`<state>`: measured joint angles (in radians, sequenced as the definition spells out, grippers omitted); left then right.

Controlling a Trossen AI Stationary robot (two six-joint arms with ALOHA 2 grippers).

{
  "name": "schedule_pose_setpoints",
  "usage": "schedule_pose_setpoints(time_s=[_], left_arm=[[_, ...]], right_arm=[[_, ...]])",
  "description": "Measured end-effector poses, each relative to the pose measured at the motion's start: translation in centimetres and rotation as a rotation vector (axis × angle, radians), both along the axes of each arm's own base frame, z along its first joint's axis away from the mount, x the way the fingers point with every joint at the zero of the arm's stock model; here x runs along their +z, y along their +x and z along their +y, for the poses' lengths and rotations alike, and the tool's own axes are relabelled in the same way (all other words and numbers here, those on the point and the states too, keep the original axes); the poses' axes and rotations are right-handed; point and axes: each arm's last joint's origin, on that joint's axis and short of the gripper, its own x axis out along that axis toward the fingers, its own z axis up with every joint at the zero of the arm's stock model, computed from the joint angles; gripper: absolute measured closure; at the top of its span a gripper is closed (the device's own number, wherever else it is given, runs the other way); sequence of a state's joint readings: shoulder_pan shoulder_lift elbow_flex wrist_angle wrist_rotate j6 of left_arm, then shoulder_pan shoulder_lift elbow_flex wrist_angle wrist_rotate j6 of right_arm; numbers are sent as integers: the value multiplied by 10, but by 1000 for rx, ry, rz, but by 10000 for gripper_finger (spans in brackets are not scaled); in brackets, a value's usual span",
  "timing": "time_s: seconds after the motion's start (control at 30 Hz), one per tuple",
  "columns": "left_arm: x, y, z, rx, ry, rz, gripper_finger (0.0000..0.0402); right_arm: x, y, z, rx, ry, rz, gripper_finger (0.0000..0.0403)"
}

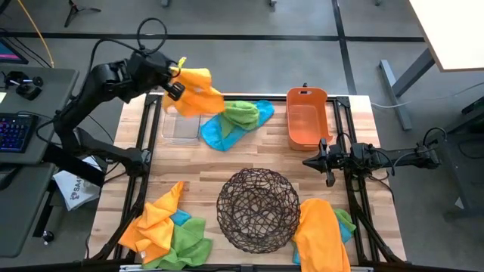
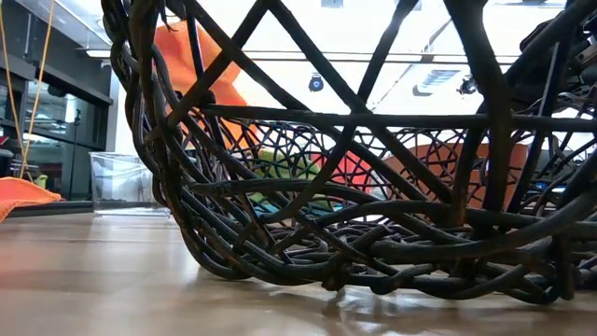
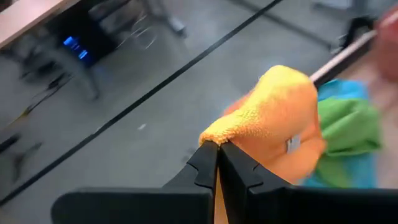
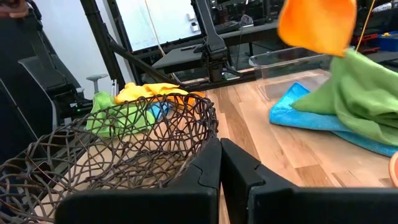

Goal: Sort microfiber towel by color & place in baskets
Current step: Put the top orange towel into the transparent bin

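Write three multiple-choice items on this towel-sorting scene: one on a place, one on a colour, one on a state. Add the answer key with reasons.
1. Where is the wire-mesh bowl?
A. At the table's far left corner
B. Near the middle of the table's near half
C. Inside the salmon-orange bin

2. What colour is the towel held by the left gripper?
A. Turquoise
B. Lime green
C. Orange

3. What is the state of the salmon-orange bin?
A. Empty
B. Full of green towels
C. Tipped on its side

Answers: 1 B, the high view shows the bowl centred between the two near towel piles. 2 C, the orange towel hangs from the shut fingers over the clear bin. 3 A, only its bare floor shows. The right gripper waits beside the bowl, shut.
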<state>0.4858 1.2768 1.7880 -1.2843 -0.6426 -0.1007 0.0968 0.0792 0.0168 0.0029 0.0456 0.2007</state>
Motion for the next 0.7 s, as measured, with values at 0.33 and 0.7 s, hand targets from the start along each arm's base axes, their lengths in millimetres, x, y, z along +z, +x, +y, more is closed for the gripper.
schedule_pose_setpoints(time_s=[0.33, 0.7], left_arm=[[-25, -7, 4, 124, -135, 34, 401], [-103, 41, 23, -52, -313, -121, 401]], right_arm=[[0, 0, 0, 0, 0, 0, 402], [0, 0, 0, 0, 0, 0, 402]])
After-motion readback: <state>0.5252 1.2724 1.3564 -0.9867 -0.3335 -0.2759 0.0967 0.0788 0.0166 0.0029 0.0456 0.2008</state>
